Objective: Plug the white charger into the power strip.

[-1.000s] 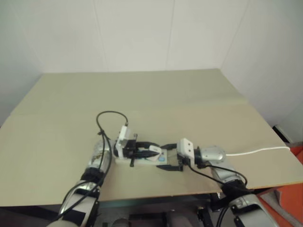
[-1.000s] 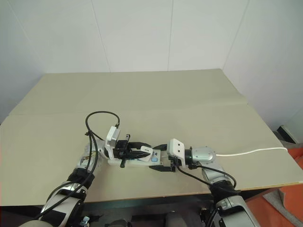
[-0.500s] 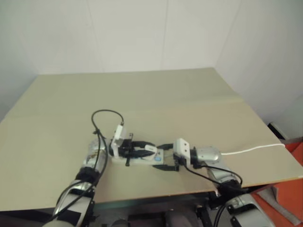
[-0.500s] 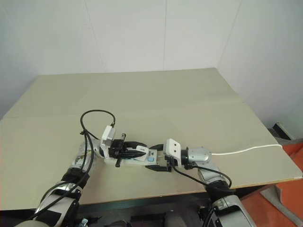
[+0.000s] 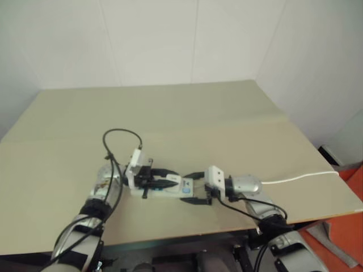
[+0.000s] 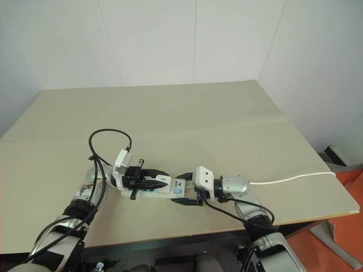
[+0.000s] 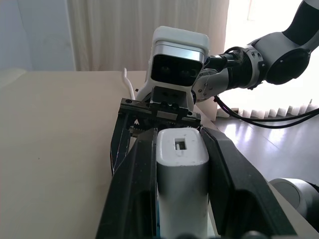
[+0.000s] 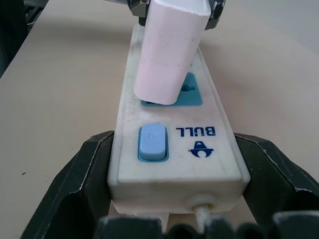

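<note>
The left gripper (image 7: 182, 199) is clamped tight on the charger (image 7: 182, 184), one black finger (image 7: 134, 194) pressed flat against each long side of the white block. In the left wrist view the charger's end face, with its small rectangular port, points up.

The right gripper (image 8: 172, 199) stands wide, and between its two black fingers (image 8: 79, 174) sits the cord end of the strip (image 8: 174, 149): each finger lies along one side edge of the white bar, close against it (whether they actually press the plastic I cannot tell). Just ahead of this gripper, on the strip's top face, come the pale blue switch (image 8: 151, 142) and the blue logo beside it, then the first blue socket face (image 8: 189, 92). The charger (image 8: 169, 47) stands on that socket, its lower end meeting the blue face and its body leaning slightly back; the prongs are hidden, so how deep it sits is unclear.

From the head views the two grippers face each other over the strip (image 6: 164, 192), the left gripper (image 6: 148, 182) at one end and the right gripper (image 6: 187, 190) at the other, near the front edge of the tan surface (image 6: 227, 124). A thin white cord (image 6: 295, 178) trails away behind the right gripper toward the surface's right edge.
</note>
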Robot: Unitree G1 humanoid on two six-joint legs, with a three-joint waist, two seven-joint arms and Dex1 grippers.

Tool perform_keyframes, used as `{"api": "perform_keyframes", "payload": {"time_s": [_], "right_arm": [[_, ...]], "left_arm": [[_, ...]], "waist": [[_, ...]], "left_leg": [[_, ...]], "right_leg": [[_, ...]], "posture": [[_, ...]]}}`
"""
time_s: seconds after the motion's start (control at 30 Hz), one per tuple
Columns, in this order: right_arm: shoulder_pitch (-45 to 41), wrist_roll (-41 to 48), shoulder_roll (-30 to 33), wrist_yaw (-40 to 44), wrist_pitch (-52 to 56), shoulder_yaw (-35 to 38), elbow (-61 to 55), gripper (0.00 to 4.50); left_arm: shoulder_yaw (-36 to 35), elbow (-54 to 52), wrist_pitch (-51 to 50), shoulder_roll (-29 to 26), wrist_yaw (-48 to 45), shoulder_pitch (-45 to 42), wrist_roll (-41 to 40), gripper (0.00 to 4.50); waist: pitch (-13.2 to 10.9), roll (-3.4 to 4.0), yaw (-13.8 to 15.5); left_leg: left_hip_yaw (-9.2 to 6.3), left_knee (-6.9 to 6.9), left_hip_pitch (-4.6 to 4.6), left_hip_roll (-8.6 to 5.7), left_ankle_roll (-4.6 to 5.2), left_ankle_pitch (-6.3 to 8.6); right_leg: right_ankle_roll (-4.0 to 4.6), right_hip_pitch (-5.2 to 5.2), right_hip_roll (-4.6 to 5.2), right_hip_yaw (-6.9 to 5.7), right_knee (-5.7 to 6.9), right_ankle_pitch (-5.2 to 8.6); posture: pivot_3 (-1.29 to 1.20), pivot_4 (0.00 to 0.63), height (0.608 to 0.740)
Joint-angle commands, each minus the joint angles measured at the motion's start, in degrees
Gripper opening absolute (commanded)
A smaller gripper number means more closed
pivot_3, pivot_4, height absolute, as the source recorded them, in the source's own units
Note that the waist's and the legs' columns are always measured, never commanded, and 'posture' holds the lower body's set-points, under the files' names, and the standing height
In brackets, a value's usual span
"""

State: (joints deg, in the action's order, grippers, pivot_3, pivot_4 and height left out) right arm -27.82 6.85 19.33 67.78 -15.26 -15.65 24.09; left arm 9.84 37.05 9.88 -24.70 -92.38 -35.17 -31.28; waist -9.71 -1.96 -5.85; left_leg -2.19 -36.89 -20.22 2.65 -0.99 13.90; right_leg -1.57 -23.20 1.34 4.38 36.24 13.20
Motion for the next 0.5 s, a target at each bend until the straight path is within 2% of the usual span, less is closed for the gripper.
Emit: {"api": "perform_keyframes", "payload": {"time_s": [0.03,0.3,0.5], "right_arm": [[2.2,-3.6,1.1,1.4,-0.2,-3.7,1.5,3.41],[2.1,-3.5,1.2,1.2,-0.4,-4.0,1.8,3.41],[2.2,-3.5,1.1,1.0,-0.4,-4.1,1.8,3.41]], "left_arm": [[-2.6,0.8,1.2,-4.0,-0.1,1.2,0.2,1.0],[-2.4,1.3,2.4,-3.6,-0.1,2.3,1.4,1.0],[-1.0,5.3,5.1,-2.1,-0.1,1.4,5.5,1.0]], "waist": [[0.0,0.0,0.0],[0.0,0.0,-0.1],[0.0,0.01,0.1]], "left_leg": [[0.0,0.0,0.0,0.01,0.0,0.0],[0.02,0.09,0.0,0.09,0.0,0.0],[0.02,0.09,0.02,0.09,0.0,0.0]], "right_leg": [[0.02,0.0,-0.01,0.0,0.0,0.01],[0.09,-0.01,-0.09,0.01,0.01,0.05],[0.16,0.07,-0.08,0.01,0.01,0.08]], "posture": [[0.0,0.15,0.74],[0.0,0.15,0.74],[0.0,0.15,0.74]]}}
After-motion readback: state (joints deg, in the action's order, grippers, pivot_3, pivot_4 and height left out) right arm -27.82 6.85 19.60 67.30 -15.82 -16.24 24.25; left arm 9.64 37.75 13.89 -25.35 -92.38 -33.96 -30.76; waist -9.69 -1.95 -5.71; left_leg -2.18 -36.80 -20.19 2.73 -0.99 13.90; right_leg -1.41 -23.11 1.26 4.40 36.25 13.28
